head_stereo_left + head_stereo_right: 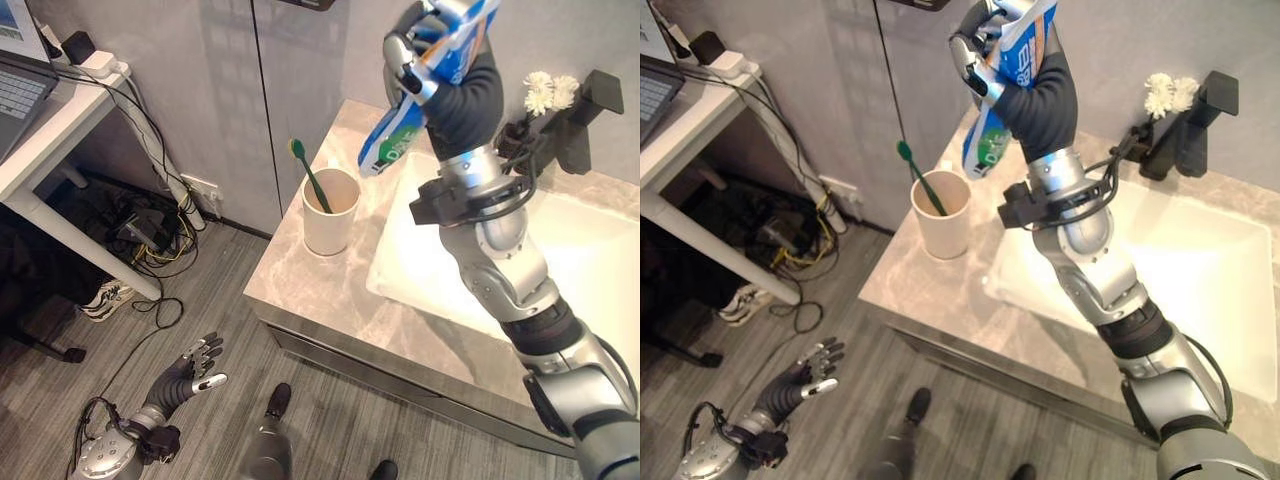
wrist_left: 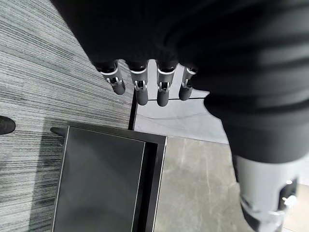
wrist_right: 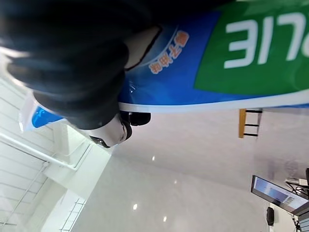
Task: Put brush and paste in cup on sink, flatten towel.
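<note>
The right hand (image 1: 432, 45) is raised high above the grey marble-patterned worktop (image 1: 320, 290), its fingers clenched around a blue, green and white toothpaste tube (image 1: 415, 95); the tube hangs tilted, its lower end pointing down toward the cup but well clear of it. A cream-coloured cylindrical cup (image 1: 329, 212) stands upright on the worktop, just beside the near-left corner of the white rectangular sink basin (image 1: 590, 250). A green-handled toothbrush (image 1: 308, 172) already leans inside the cup, brush head up and projecting above the rim. A black tap (image 1: 580, 125) stands at the far edge of the basin with small white flowers (image 1: 548, 92) beside it. The left hand (image 1: 192, 372) hangs low over the grey striped floor (image 1: 60, 410), away from the worktop, fingers straight and released, apparently empty.
</note>
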Robot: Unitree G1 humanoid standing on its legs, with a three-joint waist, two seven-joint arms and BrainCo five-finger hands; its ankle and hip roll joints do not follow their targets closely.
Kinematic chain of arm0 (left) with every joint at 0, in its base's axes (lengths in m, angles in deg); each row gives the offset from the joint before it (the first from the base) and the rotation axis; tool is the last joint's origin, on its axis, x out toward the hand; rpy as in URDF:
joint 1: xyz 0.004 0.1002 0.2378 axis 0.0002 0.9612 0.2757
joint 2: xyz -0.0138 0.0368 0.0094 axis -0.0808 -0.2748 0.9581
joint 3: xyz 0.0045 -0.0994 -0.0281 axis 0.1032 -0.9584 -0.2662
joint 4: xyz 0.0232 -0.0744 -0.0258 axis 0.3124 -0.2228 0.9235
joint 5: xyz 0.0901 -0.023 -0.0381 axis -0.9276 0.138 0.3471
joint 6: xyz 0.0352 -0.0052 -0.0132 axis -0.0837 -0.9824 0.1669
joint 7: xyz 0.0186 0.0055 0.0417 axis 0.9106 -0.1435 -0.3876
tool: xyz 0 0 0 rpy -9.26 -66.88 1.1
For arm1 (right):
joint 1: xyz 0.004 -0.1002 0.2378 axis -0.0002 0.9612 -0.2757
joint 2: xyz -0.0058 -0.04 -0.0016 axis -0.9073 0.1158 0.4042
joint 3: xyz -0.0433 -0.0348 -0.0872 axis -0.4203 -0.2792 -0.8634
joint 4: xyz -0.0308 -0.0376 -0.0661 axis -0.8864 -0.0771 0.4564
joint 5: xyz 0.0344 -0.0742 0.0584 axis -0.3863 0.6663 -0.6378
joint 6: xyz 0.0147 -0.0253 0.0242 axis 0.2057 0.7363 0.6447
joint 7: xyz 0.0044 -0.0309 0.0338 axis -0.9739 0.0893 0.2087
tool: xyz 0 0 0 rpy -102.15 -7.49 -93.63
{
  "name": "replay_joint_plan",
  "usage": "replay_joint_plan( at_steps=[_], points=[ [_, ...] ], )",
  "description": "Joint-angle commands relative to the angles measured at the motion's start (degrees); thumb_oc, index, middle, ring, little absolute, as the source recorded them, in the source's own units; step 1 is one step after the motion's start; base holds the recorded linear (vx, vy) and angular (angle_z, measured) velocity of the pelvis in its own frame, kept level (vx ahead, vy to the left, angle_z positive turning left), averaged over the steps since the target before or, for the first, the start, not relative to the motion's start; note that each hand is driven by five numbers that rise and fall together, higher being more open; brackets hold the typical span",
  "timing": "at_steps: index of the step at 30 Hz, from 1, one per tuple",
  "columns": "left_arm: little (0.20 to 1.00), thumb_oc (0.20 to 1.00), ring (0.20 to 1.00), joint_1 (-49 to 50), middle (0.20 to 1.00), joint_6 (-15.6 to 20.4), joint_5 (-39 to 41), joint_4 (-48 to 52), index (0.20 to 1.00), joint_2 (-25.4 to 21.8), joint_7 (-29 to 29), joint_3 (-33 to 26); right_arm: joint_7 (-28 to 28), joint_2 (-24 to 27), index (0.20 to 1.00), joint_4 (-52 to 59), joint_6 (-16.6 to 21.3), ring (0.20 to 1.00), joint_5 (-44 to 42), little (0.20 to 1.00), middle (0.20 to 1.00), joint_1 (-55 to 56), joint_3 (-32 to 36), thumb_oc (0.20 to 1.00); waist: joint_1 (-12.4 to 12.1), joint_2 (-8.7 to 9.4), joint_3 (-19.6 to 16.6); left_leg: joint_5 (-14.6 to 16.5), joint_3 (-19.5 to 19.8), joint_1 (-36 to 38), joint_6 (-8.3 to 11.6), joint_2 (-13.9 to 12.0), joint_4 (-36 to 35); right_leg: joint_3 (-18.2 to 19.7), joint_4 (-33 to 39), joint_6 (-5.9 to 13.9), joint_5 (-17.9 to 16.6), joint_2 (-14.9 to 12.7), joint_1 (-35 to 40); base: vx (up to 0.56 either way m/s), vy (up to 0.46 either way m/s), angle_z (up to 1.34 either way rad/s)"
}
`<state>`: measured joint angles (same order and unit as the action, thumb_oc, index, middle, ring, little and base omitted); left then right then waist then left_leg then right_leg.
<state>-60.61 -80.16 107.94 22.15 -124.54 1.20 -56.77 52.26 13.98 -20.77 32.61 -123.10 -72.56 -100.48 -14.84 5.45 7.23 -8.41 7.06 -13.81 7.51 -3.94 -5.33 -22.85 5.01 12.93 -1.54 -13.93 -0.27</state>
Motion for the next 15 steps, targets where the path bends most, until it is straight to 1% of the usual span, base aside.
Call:
replay_joint_plan(
  at_steps=[1, 10, 12, 15],
  points=[
    [1.0, 1.0, 1.0, 0.7, 1.0, 1.9, -0.5, 1.0, 1.0, -1.5, 0.1, 0.3, 0.7, 0.8, 0.2, 2.1, 3.7, 0.2, 0.2, 0.2, 0.2, -7.4, -0.1, 0.2, -0.3, 2.19, -2.4, 3.3, -3.9, 2.2, -0.73, -1.3, 0.3, 2.1, 0.0, 0.97, -7.1, -4.2, -3.7, 0.0, 0.0, 0.0],
    [1.0, 1.0, 1.0, 0.8, 1.0, 1.8, -0.4, 0.6, 1.0, -1.1, -0.2, 0.2, 0.8, 0.6, 0.2, 2.1, 3.0, 0.2, 0.2, 0.2, 0.2, -7.0, -1.1, 0.2, -0.4, 2.3, -2.0, 3.1, -3.7, 1.5, -0.68, -1.2, 0.3, 1.8, 0.0, 0.94, -7.1, -4.1, -4.0, 0.0, 0.0, 0.0],
    [1.0, 1.0, 1.0, 0.5, 1.0, 1.7, -0.9, 0.3, 1.0, -0.9, -0.8, 0.2, 0.6, -0.1, 0.2, 2.8, 2.2, 0.2, -0.2, 0.2, 0.2, -5.6, -1.6, 0.2, -0.4, 2.49, -1.6, 3.0, -3.6, 1.4, -0.73, -1.2, 0.3, 2.0, 0.0, 0.88, -7.1, -4.1, -4.2, 0.0, 0.0, 0.0],
    [1.0, 1.0, 1.0, 0.5, 1.0, 1.6, -1.4, 0.4, 1.0, -0.5, -1.2, 0.5, -0.3, 0.0, 0.2, 2.9, 1.2, 0.2, -0.3, 0.2, 0.2, -5.2, -3.4, 0.2, -0.1, 2.75, -1.2, 2.9, -4.1, 1.3, -0.76, -1.4, 0.3, 2.3, 0.0, 0.84, -7.2, -4.0, -4.6, 0.0, 0.0, 0.0]
  ],
)
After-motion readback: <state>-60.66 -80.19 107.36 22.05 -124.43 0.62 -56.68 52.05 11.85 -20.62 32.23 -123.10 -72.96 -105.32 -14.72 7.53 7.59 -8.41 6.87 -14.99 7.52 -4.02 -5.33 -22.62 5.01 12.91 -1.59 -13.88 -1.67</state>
